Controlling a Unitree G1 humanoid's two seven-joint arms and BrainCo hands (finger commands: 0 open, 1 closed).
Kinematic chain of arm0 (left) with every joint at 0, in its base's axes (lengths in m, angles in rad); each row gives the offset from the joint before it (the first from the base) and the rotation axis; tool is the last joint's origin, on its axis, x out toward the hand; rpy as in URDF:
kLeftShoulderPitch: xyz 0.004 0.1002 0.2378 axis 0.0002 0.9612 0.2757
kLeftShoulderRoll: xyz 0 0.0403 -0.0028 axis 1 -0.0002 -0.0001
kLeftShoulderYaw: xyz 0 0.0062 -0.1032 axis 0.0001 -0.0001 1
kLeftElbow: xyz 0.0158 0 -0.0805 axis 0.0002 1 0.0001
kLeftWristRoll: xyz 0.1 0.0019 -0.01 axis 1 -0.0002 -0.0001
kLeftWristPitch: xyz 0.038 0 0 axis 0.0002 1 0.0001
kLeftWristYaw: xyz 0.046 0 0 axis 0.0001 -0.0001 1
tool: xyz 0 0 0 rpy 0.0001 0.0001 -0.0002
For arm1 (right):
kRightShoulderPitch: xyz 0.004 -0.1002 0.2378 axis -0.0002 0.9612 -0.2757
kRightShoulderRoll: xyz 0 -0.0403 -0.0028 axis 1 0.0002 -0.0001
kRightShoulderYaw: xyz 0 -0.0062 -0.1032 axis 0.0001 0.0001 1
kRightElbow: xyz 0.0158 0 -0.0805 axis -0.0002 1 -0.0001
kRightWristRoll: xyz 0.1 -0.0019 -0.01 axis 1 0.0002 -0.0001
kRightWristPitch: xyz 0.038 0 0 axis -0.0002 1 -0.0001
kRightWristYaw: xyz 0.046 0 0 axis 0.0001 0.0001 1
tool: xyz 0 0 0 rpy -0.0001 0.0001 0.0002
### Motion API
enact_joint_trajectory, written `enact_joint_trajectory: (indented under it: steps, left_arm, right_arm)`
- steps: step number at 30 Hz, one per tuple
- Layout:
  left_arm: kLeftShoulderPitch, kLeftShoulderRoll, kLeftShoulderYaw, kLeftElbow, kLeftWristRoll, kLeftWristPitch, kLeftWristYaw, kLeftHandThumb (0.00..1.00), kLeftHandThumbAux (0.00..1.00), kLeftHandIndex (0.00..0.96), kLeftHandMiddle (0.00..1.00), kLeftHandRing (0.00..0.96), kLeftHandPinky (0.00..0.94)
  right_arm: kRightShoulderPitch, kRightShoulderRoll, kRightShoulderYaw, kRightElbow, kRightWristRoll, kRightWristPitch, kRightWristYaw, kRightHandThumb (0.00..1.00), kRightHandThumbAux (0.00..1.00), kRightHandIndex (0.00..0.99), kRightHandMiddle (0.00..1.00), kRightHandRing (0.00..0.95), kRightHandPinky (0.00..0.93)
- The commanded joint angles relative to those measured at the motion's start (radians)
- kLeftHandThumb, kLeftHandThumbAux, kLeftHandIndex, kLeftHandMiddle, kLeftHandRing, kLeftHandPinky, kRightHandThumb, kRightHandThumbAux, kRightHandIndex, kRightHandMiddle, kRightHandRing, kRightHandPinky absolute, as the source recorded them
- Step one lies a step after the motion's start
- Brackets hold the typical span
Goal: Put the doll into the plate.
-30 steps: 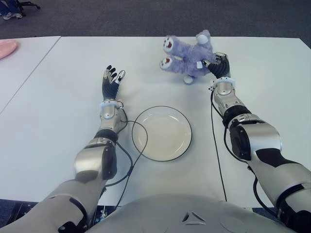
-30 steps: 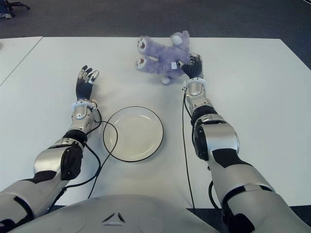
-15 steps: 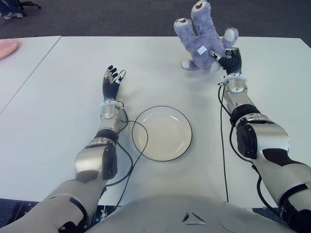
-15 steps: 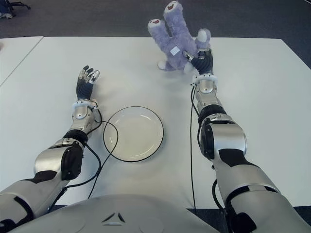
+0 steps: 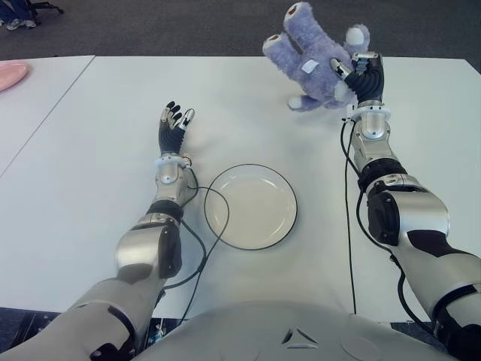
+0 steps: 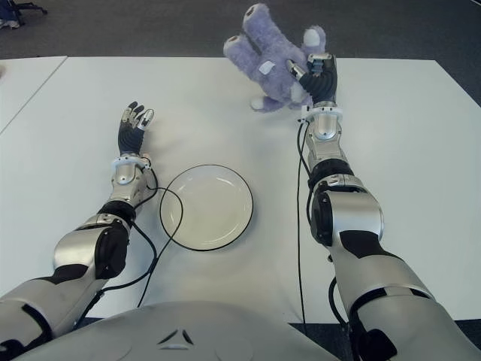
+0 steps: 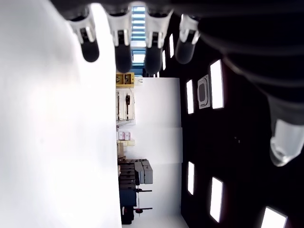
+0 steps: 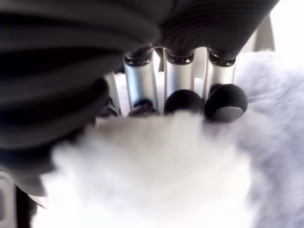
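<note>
1. Basically one big white table, robot's two arms reaching out over it; a second table sits off to the robot's left with a pink thing on its far edge.
2. Purple plush doll is up off the table, at the far side and to the robot's right, well apart from the plate. Long axis runs tilted: feet with pale soles point up and away toward the far left, body and head end hang lower by the hand. White tag shows on its side.
3. Handling, judged: soft, light, squashy, not fragile, not slippery since the fur gives grip. Limbs will likely flop and swing when carried. Best hold is around the torso, roughly where it's gripped now; a leg grab would likely let it dangle.
4. Plate is white with a dark rim, lying flat near the robot's chest between the arms, nothing in it. A black cable loops just beside its left edge.
5. Right hand: fingers curled tight into the fur, clamped on the doll.
6. Left hand shows beside the plate, on its far left, idle; fingers straight and spread, holding nothing.
</note>
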Motion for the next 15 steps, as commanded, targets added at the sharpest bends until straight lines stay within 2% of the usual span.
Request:
enact_joint_trajectory:
  steps: [1, 7, 15]
  left_arm:
    - [0.194, -0.093, 0.010, 0.132, -0.023, 0.132, -0.015, 0.000, 0.543, 0.115, 0.138, 0.120, 0.097]
    - [0.192, -0.095, 0.017, 0.132, -0.028, 0.133, -0.019, 0.000, 0.557, 0.113, 0.137, 0.124, 0.112]
    - [0.190, -0.096, 0.020, 0.132, -0.030, 0.133, -0.024, 0.000, 0.563, 0.109, 0.138, 0.127, 0.117]
  right_arm:
    - [0.005, 0.008, -0.008, -0.092, 0.043, -0.143, 0.050, 0.327, 0.764, 0.806, 0.893, 0.897, 0.885]
    - [0.025, 0.024, -0.007, -0.154, 0.067, -0.242, 0.089, 0.361, 0.781, 0.792, 0.890, 0.898, 0.885]
    - [0.056, 0.044, -0.005, -0.194, 0.093, -0.290, 0.131, 0.367, 0.795, 0.790, 0.891, 0.901, 0.887]
